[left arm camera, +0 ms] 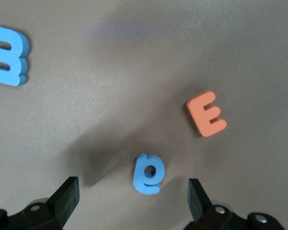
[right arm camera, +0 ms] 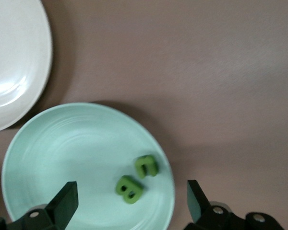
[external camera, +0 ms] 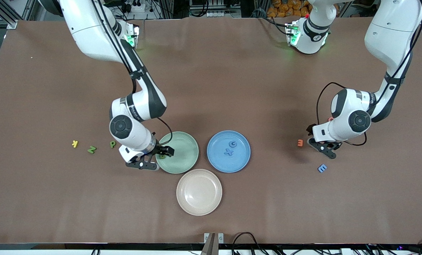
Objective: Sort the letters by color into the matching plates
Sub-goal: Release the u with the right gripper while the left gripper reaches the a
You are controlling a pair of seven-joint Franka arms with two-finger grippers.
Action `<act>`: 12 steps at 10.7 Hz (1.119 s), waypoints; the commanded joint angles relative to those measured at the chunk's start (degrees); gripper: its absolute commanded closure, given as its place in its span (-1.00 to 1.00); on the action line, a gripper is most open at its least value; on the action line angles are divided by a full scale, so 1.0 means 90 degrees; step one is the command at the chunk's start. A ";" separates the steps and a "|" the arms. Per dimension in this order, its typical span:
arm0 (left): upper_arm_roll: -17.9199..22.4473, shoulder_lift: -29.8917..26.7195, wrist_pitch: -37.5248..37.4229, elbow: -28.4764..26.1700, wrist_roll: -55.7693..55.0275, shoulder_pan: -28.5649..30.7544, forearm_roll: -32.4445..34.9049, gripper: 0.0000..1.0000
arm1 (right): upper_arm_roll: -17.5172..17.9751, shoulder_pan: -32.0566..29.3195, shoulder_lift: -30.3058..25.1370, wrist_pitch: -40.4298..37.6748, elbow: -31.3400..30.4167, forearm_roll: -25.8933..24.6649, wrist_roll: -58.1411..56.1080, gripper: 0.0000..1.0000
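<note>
Hovering over the green plate [right arm camera: 48, 143] holding two green letters [right arm camera: 137, 178], right gripper [right arm camera: 129, 211] spread apart, left gripper [left arm camera: 132, 206] likewise spread above a blue letter [left arm camera: 148, 173] on the worktop [external camera: 232, 88], two blue letters [external camera: 231, 148] in the blue plate [external camera: 218, 159]

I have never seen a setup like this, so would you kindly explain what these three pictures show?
Two white robot arms work at a brown table. The big picture looks down from across it; the other two come from wrist cameras. The right gripper, open and holding nothing, hangs over the green plate, which holds two green letters. The left gripper, also open, hangs over a blue letter beside an orange E. The blue plate holds two blue pieces. A cream plate lies nearest the camera.
</note>
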 commanded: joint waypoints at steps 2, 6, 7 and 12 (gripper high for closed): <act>-0.0052 0.0141 0.0485 -0.0025 0.0058 0.0015 0.0144 -1.00 | 0.0039 -0.0810 -0.0042 -0.0245 0.0072 -0.0220 -0.1229 -1.00; -0.0042 0.0151 0.0505 -0.0034 0.0067 -0.0005 0.0154 -1.00 | 0.0039 -0.1513 -0.0032 -0.0255 0.0043 -0.0642 -0.1681 -1.00; -0.0052 0.0142 0.0505 -0.0054 0.0067 0.0024 0.0154 -1.00 | 0.0019 -0.1660 -0.0032 -0.0352 0.0043 -0.0642 -0.1682 -1.00; -0.0052 0.0112 0.0505 -0.0073 -0.0107 0.0044 0.0134 0.97 | -0.0117 -0.2539 -0.0275 -0.0762 -0.0054 -0.0583 -0.1468 -1.00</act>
